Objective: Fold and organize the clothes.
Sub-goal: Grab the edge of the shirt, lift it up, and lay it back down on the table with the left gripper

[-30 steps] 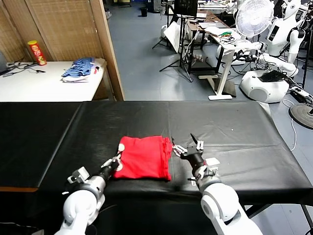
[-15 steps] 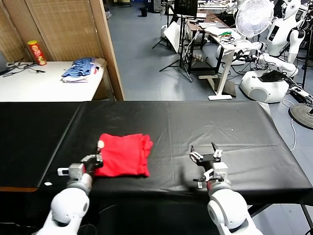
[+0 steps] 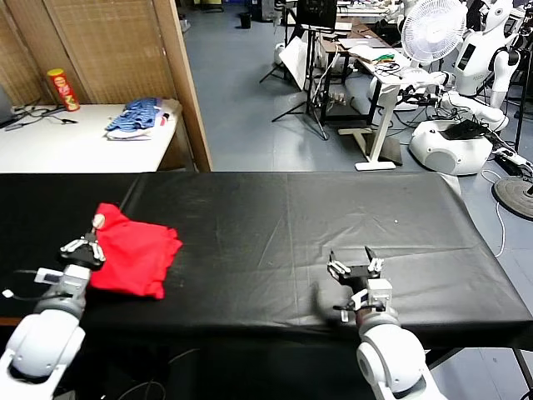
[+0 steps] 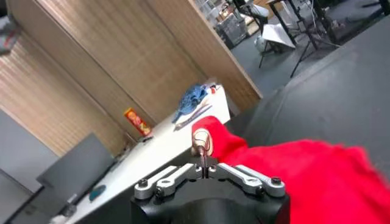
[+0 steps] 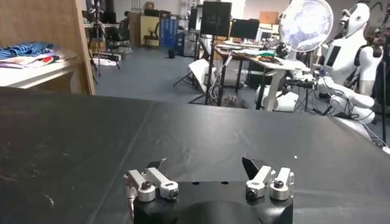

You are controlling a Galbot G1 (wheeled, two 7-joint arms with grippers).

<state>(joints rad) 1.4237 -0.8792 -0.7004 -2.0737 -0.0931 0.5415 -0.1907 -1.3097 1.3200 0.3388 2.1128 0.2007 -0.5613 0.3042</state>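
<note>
The red T-shirt (image 3: 133, 250) hung folded into a compact bundle above the black worktop (image 3: 275, 225), far over toward my left side and near the worktop's left end. My left gripper (image 3: 83, 247) was at the bundle's left edge, and its fingers (image 4: 203, 148) were clenched tight on the cloth there. In the left wrist view the two tips met with red fabric pinched between them, and the rest of the shirt (image 4: 304, 176) hung from the grip above the black cover. The far edge of the bundle was bunched and uneven rather than flat. I could not make out the printed front in either view.

My left arm (image 3: 42, 333) was extended low and outward to my left, the forearm close above the worktop's near edge, the wrist pointing forward toward the shirt.

My right gripper (image 3: 355, 268) stood well apart from the shirt, over bare black cover on my right side near the front edge. Its fingers (image 5: 256, 167) were spread wide and grasped nothing; the right wrist view showed only the empty cover between them. My right arm (image 3: 387, 358) was held low and close to the body, the gripper pointing forward.

Beyond the worktop, a white side table (image 3: 83, 142) carried a blue-and-white pile of fabric (image 3: 135, 117) and a red can (image 3: 62, 89).
</note>
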